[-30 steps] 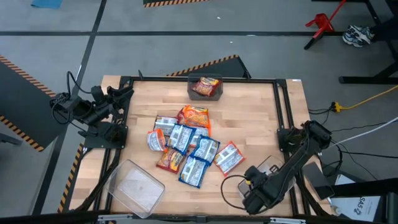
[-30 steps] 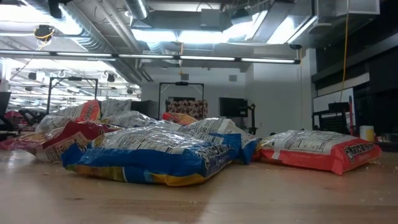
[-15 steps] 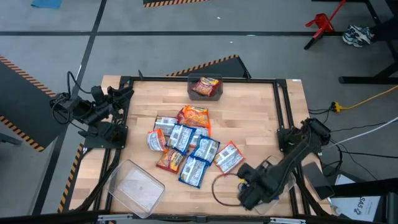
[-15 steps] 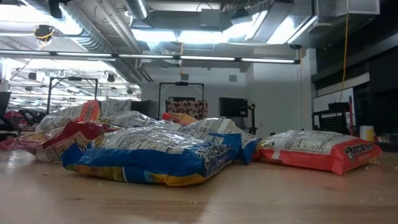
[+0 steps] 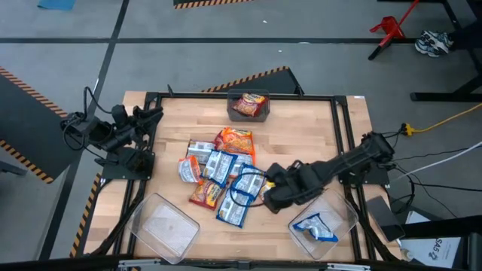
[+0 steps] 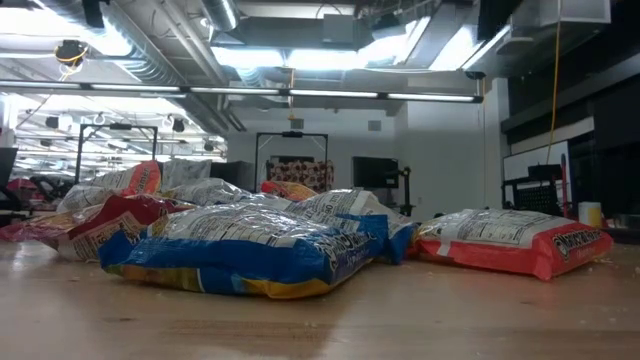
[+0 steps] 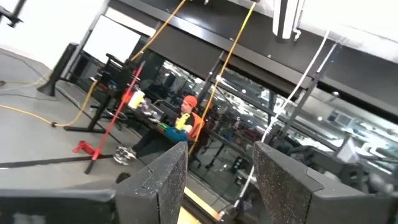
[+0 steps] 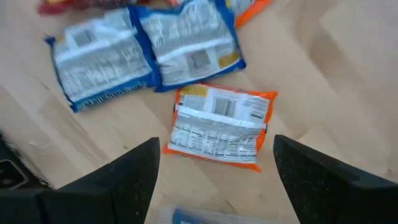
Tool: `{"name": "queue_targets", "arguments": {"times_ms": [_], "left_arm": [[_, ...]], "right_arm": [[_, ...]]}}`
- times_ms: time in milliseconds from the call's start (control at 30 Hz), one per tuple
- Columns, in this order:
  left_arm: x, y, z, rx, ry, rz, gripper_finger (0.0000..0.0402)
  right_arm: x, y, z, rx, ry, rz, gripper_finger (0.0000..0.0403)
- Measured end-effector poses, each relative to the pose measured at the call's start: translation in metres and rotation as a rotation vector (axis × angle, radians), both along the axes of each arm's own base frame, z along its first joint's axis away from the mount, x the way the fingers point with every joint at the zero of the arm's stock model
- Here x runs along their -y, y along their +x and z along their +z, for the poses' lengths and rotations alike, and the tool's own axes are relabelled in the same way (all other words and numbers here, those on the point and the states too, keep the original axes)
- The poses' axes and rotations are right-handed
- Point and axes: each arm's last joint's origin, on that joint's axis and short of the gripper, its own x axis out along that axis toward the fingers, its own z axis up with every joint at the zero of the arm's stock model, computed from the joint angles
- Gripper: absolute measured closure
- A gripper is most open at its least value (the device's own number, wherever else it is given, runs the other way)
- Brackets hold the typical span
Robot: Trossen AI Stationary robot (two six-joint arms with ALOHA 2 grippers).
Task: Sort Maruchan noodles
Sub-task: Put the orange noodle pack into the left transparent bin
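Wooden planks make up the table (image 5: 301,143), ringed by a dark frame on a grey shop floor. At its left edge the left gripper (image 5: 147,114) waits, fingers parted and holding nothing. Near it at the front stands an empty clear bin (image 5: 162,224); at the back edge a second bin (image 5: 248,105) holds one red-orange packet. Mid-table lies the pile of Maruchan noodles (image 5: 222,175), roughly ten packets (overlaps make the count unsure): about five blue-and-white, the rest orange or red. Right of the pile the right gripper (image 5: 273,194) hangs over a lone orange-and-silver packet (image 8: 219,126), jaws wide and empty. A third bin (image 5: 325,223) at the front right holds one blue packet (image 5: 315,226). To do this pick well, I judge, the gripper should drop straight down with the fingers straddling the packet's short span and close gently, since crinkly film slips and neighbours lie just beside it.
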Motion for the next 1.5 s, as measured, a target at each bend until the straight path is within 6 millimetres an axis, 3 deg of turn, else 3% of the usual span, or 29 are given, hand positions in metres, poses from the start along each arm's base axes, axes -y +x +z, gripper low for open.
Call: {"name": "queue_targets", "arguments": {"times_ms": [233,433,767,1133,1300,1500], "left_arm": [[0.001,0.000,0.000,0.006,0.008,-0.019,0.0225],[0.001,0.001,-0.001,-0.014,0.020,-0.018,0.0225],[0.001,0.002,-0.003,-0.036,0.029,-0.016,0.0225],[0.001,0.002,-0.004,-0.050,0.021,0.009,0.0225],[0.000,0.002,-0.004,-0.054,0.011,0.027,0.0225],[0.000,0.001,-0.004,-0.057,0.000,0.046,0.0225]], "right_arm": [[0.006,0.011,-0.060,-0.029,0.079,0.044,0.0104],[0.003,0.009,-0.100,-0.029,0.180,0.038,0.0103],[0.003,0.007,-0.134,-0.076,0.206,0.039,0.0043],[0.007,0.009,-0.167,-0.215,0.138,0.011,0.0037],[0.011,0.004,-0.169,-0.262,0.098,-0.052,0.0082],[0.010,0.006,-0.165,-0.254,0.088,-0.076,0.0213]]}}
